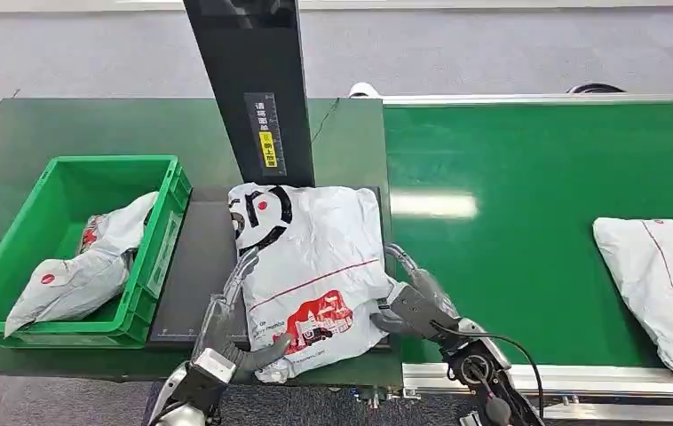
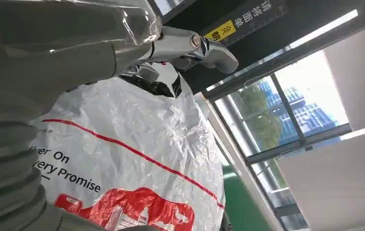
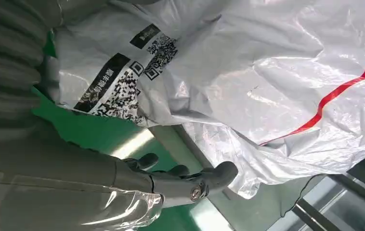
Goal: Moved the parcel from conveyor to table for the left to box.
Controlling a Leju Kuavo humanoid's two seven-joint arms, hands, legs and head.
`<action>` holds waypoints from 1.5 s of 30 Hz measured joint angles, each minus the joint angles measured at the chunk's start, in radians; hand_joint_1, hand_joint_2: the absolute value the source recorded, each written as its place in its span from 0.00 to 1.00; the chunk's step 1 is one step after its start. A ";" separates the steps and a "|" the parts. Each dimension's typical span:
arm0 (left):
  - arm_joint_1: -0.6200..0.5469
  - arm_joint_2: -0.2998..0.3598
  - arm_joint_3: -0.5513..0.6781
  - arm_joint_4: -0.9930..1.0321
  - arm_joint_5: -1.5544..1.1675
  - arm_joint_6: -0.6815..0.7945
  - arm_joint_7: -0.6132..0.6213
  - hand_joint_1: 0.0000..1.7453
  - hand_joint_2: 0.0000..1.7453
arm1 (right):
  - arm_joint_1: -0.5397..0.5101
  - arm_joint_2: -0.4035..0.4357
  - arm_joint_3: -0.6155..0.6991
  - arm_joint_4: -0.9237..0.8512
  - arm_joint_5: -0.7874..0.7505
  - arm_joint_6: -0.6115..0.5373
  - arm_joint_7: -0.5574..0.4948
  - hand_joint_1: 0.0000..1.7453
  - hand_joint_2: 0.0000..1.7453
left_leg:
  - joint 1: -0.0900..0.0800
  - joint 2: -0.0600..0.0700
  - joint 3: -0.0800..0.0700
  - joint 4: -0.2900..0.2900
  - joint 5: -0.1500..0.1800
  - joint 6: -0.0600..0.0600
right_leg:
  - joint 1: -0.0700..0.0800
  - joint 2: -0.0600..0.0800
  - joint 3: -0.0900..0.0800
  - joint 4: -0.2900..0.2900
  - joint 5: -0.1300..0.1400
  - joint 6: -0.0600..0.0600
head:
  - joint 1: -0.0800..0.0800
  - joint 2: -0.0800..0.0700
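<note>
Pictured from the head view: left hand [image 1: 226,333] pressed against the near left edge of the white parcel [image 1: 311,271], thumb lying on its front corner, fingers [image 1: 242,266] laid along its side. Right hand [image 1: 413,306] cupping the opposite edge, fingers apart; firm grip or mere contact impossible to tell. Parcel held between both hands, lying on the dark table plate [image 1: 195,266]. Beyond the left hand, a green crate [image 1: 67,173] with another bag [image 1: 84,266]. Past the right hand, a further parcel [image 1: 661,284] on the green conveyor [image 1: 528,177].
</note>
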 measured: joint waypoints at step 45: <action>-0.350 -0.078 0.027 0.415 -0.728 -0.119 0.594 1.00 1.00 | 0.145 0.129 -0.152 -0.191 -0.138 0.034 -0.122 0.00 1.00 | 0.000 0.000 0.015 -0.001 0.001 0.000 | 0.000 0.000 0.016 0.000 0.000 0.000 | 0.000 0.000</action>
